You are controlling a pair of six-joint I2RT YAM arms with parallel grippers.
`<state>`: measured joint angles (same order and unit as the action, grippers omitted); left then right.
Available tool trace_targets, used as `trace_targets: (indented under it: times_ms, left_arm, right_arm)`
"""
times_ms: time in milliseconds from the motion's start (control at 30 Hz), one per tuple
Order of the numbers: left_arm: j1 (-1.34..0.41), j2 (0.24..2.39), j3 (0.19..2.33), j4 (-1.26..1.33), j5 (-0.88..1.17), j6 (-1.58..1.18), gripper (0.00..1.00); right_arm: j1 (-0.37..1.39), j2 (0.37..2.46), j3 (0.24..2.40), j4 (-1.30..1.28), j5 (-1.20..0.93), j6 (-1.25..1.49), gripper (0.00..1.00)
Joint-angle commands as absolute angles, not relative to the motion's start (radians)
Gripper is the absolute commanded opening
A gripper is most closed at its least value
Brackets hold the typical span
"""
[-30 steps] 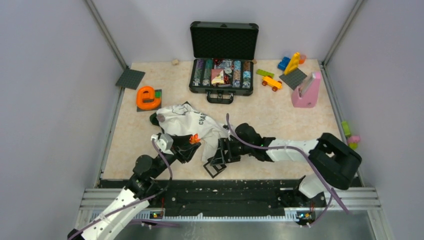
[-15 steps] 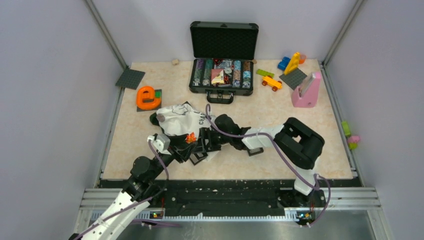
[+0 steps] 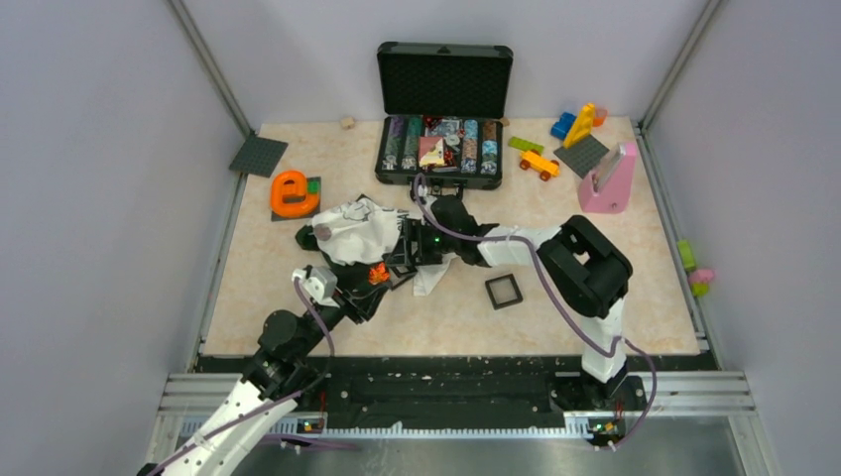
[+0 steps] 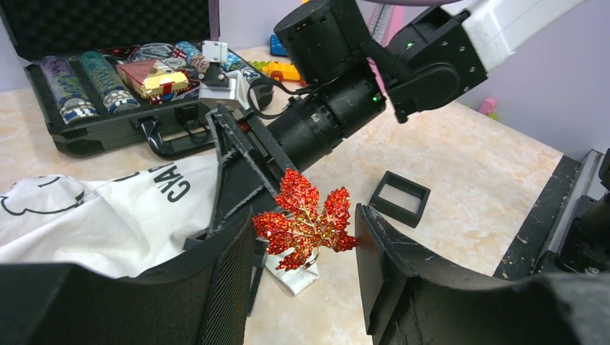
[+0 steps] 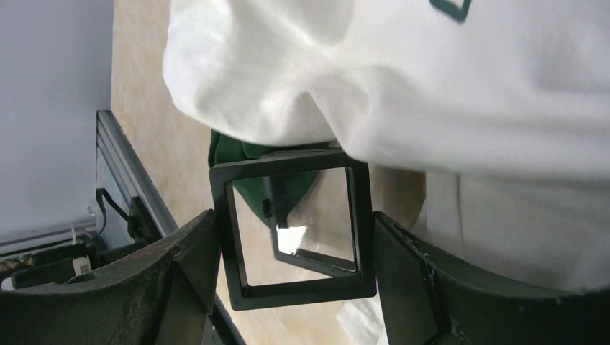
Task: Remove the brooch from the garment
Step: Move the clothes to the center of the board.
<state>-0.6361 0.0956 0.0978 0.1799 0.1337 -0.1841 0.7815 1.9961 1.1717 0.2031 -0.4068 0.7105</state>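
The brooch [image 4: 306, 224] is a glittering red-orange maple leaf, and my left gripper [image 4: 303, 220] is shut on it, each finger touching one edge of the leaf. From above, the brooch [image 3: 378, 273] sits at the near edge of the white garment [image 3: 355, 233] with my left gripper [image 3: 371, 285] around it. A small white corner of cloth [image 4: 291, 279] lies just below the leaf. My right gripper [image 5: 295, 230] is shut on a black square frame [image 5: 293, 226] and rests against the garment [image 5: 431, 86]. The right gripper [image 3: 407, 256] reaches in from the right, just beyond the brooch.
A second black square frame [image 3: 503, 291] lies on the table right of the garment. An open black case [image 3: 441, 149] of chips stands behind. The orange letter "e" [image 3: 292, 193] is at the left, toy blocks and a car [image 3: 540, 164] and a pink stand [image 3: 607, 183] at back right.
My right arm swung left and away from the near edge onto the garment, carrying one black frame. Another frame now lies alone on the table. My left gripper barely moved, still on the brooch.
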Motion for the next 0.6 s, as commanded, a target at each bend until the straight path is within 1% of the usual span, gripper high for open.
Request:
trace_targets:
  times_ms: [0,133,367,567]
  left_arm:
    - [-0.638,0.139,0.092,0.284,0.166,-0.198,0.29]
    - [-0.638,0.201,0.090,0.332,0.217,-0.217,0.27]
    - [-0.638,0.251,0.061,0.388,0.326,-0.251,0.26]
    - [-0.640,0.291,0.015,0.466,0.374,-0.273,0.26]
  right_arm:
    - [0.788,1.837,1.097,0.195,-0.417,0.691,0.42]
    - [0.789,1.725,0.948,0.266,-0.443,0.738,0.42]
    - [0.789,1.533,0.753,0.290,-0.442,0.779,0.42]
    - [0.790,1.400,0.562,0.377,-0.387,0.873,0.42]
